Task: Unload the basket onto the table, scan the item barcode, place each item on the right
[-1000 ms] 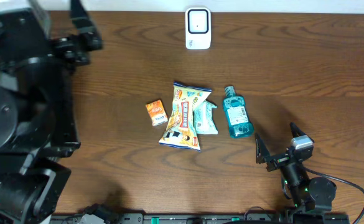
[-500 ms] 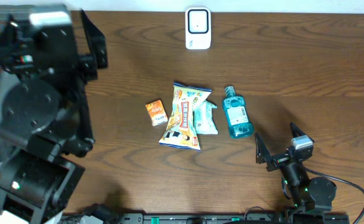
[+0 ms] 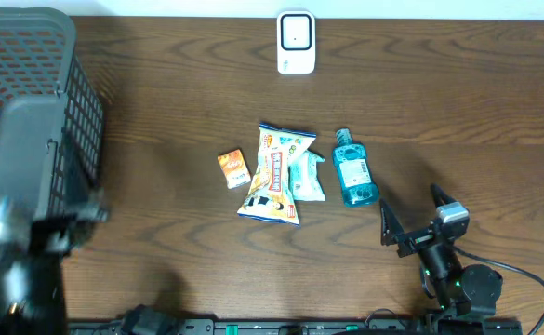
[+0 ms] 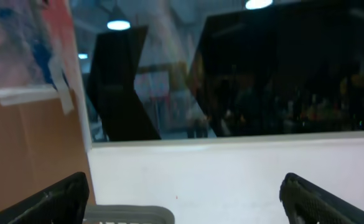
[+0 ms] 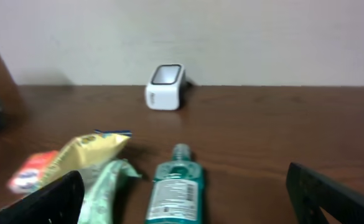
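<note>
Left gripper (image 4: 185, 180) and right gripper (image 3: 408, 197) both gape wide, empty; the teal bottle (image 3: 354, 169), label print unreadable, lies centre-frame beside snack packets (image 3: 276, 174), below the white scanner (image 3: 296, 42).

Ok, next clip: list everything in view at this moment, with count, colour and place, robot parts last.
scanner: one, white, far edge of the table, centre
basket: one, grey mesh, far left
small packet: one, orange, left end of the central cluster
snack bag: one, yellow and orange, middle of the cluster
soft pack: one, pale green, against the snack bag's right side
bottle: one, teal with white label, lying flat, right end of the cluster
table: one, dark brown wood
left gripper: one, black, open, empty, facing the wall
right gripper: one, black, open, empty, near edge, close to the bottle
</note>
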Motion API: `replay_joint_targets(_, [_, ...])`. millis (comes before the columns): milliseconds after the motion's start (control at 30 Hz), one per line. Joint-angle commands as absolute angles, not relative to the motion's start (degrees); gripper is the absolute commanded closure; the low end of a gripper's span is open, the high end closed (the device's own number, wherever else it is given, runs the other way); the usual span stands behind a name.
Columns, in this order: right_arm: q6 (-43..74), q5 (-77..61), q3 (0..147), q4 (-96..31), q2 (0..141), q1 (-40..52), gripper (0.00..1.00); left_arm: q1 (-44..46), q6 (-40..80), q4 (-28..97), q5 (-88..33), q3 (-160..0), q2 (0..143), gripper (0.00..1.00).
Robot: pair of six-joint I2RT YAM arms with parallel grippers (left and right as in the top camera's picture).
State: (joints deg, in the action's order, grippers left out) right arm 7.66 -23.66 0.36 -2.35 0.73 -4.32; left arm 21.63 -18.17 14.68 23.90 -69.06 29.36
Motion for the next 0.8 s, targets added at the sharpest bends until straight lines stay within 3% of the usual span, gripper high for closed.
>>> replay_joint_targets(0, [22.48,-30.81,0.32,-2.57,0.71,-4.03,0.01,17.41,-15.92,15.03,15.62,-66.00,25.32,0.02])
replay_joint_targets(233, [38.22,-44.84,0.32,1.21,0.71,-4.03,0.01,4.32,-8.78,17.06,2.98,-60.75,15.77,0.02])
replay_joint_targets(300, [49.19,-47.09,0.32,11.90,0.71,-4.03,0.01,1.76,-7.35,18.85,1.08,-59.92,13.06,0.02])
replay_joint_targets(433, [52.01,-49.76,1.80,35.18,0.71,-4.03,0.01,3.27,-5.19,19.66,-1.56,-59.83,9.06,0.02])
replay_joint_targets(633, [41.71,-49.19,16.75,11.79,5.85,-4.08,0.01,3.33,-5.23,20.51,-2.17,-59.86,7.55,0.02])
replay_joint_targets(767, [36.49,-49.95,28.58,9.23,17.34,-4.08,0.01,3.29,-5.23,20.51,-2.17,-59.83,7.55,0.02])
